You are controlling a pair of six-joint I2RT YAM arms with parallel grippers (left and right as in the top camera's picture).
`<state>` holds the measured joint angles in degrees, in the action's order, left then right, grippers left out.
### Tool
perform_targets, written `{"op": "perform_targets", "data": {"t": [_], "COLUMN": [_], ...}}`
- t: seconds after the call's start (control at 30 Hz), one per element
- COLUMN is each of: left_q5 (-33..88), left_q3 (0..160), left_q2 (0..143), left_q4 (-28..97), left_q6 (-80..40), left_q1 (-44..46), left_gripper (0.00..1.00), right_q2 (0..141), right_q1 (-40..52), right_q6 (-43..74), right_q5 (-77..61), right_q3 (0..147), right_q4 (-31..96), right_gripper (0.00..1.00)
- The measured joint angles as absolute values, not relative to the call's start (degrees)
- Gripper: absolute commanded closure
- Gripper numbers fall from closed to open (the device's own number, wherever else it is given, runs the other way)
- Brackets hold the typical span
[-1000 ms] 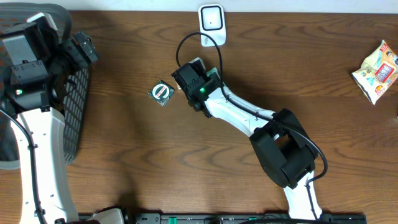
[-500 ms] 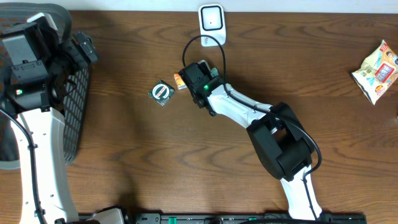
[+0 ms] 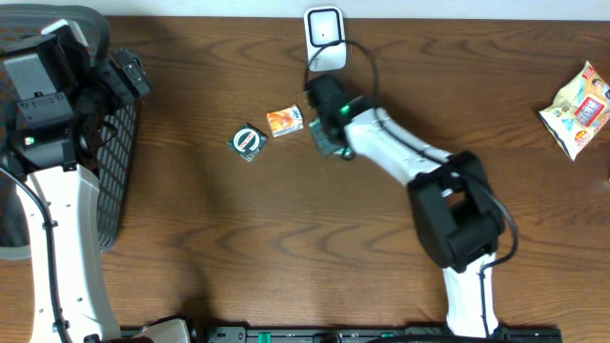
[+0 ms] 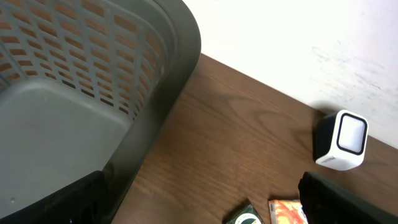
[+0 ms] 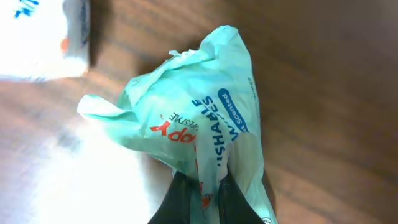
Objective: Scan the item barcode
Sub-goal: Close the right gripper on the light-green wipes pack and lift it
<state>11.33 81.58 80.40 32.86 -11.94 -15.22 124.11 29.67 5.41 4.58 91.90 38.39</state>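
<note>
**First:** Green packet (image 5: 199, 118): where is it found, and how is it held?

**Second:** It is pinched at one edge between the closed fingers of the right gripper (image 5: 200, 190). In the overhead view it is seen just below the white scanner (image 3: 324, 33), at the upper middle of the frame. Whether it is lifted clear of the table (image 3: 286, 248) cannot be told.

**First:** Why is only an edge gripped?

**Second:** Probably so that the printed face is left uncovered, since a barcode under the fingers could not be read. No barcode is made out on the side shown, so a turn toward the scanner window may be needed.

**First:** And the left gripper (image 4: 199, 202)?

**Second:** It is spread wide and nothing is held. It is kept by the basket (image 3: 119, 181) at the left edge, presumably out of the scanning path.

**First:** What of the other items?

**Second:** An orange packet (image 3: 284, 121) and a dark square one are left lying on the wood, to the left of the held packet and apart from it. They are judged to be waiting their turn.
</note>
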Motion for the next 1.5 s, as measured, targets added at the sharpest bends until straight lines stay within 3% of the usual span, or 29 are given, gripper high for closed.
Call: {"op": "perform_targets", "data": {"t": [0.37,0.63,0.8,0.9,1.03,1.5], "left_q5": [11.25,11.25,11.25,11.25,11.22,11.22], "left_q3": [81.58,81.58,81.58,81.58,81.58,81.58], "left_q2": [80.4,80.4,80.4,80.4,80.4,80.4], "left_q4": [32.84,32.84,32.84,32.84,32.86,32.86], "left_q6": [-11.97,-11.97,-11.97,-11.97,-11.97,-11.97], "left_q1": [-15.22,-15.22,-15.22,-15.22,-15.22,-15.22], "left_gripper": [0.02,0.02,0.02,0.02,0.02,0.02], "right_q2": [121.05,124.11,128.9,130.13,130.02,125.8], "right_q1": [11.25,7.81,5.37,2.92,-0.16,-4.01], "right_q6": [3.77,1.8,1.91,3.64,6.55,5.37], "right_q5": [-45.06,-63.86,-64.36,-60.14,-53.95,-39.79], "right_q3": [91.68,86.5,84.12,83.99,84.25,88.36], "right_q4": [46.26,44.53,44.07,43.59,44.21,55.46], "right_gripper": [0.99,0.99,0.97,0.76,0.64,0.53]}}
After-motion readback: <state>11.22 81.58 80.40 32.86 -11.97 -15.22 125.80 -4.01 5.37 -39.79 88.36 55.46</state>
